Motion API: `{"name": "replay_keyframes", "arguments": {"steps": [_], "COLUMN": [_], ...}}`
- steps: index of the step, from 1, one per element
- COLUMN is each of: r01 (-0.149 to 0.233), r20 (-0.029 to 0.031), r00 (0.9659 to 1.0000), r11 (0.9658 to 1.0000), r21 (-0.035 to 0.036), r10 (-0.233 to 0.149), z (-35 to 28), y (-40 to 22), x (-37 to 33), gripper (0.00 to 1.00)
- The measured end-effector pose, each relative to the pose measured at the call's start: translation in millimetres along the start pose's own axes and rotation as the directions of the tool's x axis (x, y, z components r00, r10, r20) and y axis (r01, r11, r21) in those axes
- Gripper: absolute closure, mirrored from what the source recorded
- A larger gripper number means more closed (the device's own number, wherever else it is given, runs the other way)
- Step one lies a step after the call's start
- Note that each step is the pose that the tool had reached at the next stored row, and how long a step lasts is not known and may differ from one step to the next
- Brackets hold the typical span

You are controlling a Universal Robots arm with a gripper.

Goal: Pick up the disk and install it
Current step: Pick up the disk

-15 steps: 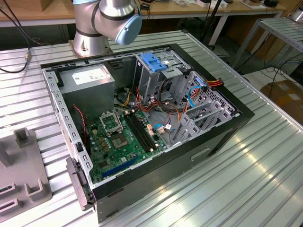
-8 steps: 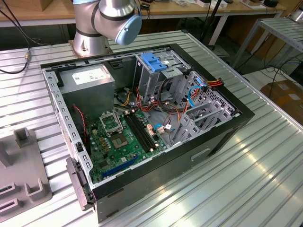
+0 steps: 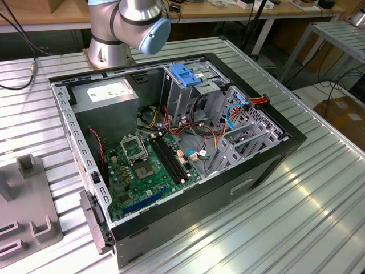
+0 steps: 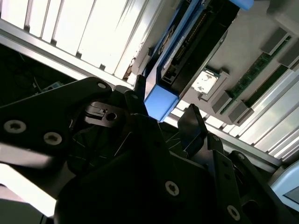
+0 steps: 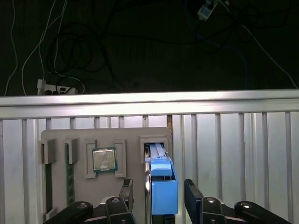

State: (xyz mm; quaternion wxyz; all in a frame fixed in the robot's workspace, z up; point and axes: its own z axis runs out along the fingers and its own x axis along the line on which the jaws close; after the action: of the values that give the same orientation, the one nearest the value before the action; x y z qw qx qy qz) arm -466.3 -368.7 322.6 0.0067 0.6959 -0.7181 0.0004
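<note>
Blue-railed disk [image 4: 189, 44] between black fingers [image 4: 192, 122]

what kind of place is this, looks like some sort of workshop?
Probably a robotics lab or test workshop: a robot arm stands by an opened computer case on a slatted metal table, and a grey fixture tray holds parts in cut-out slots.

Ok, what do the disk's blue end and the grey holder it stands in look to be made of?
On the disk, the blue end looks like moulded plastic: even colour, soft satin sheen, rounded edges. The holder looks like matte grey plastic, perhaps printed or cast: it is dull with no glints, though painted metal can't be ruled out.
</note>
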Motion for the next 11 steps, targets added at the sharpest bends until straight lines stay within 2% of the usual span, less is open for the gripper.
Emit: {"name": "replay_keyframes", "arguments": {"steps": [2,6,11], "r01": [0.000,0.000,0.000], "r20": [0.0000,0.0000,0.0002], "r00": [1.0000,1.0000,1.0000], "r11": [1.0000,1.0000,1.0000], "r21": [0.0002,0.0010,0.0083], "r10": [0.000,0.000,0.000], "z": [4.5,9.1,16.9], "y": [0.0,0.4,1.5], "x": [-0.3,-0.5,-1.1], "gripper": [0.44,0.44,0.44]}}
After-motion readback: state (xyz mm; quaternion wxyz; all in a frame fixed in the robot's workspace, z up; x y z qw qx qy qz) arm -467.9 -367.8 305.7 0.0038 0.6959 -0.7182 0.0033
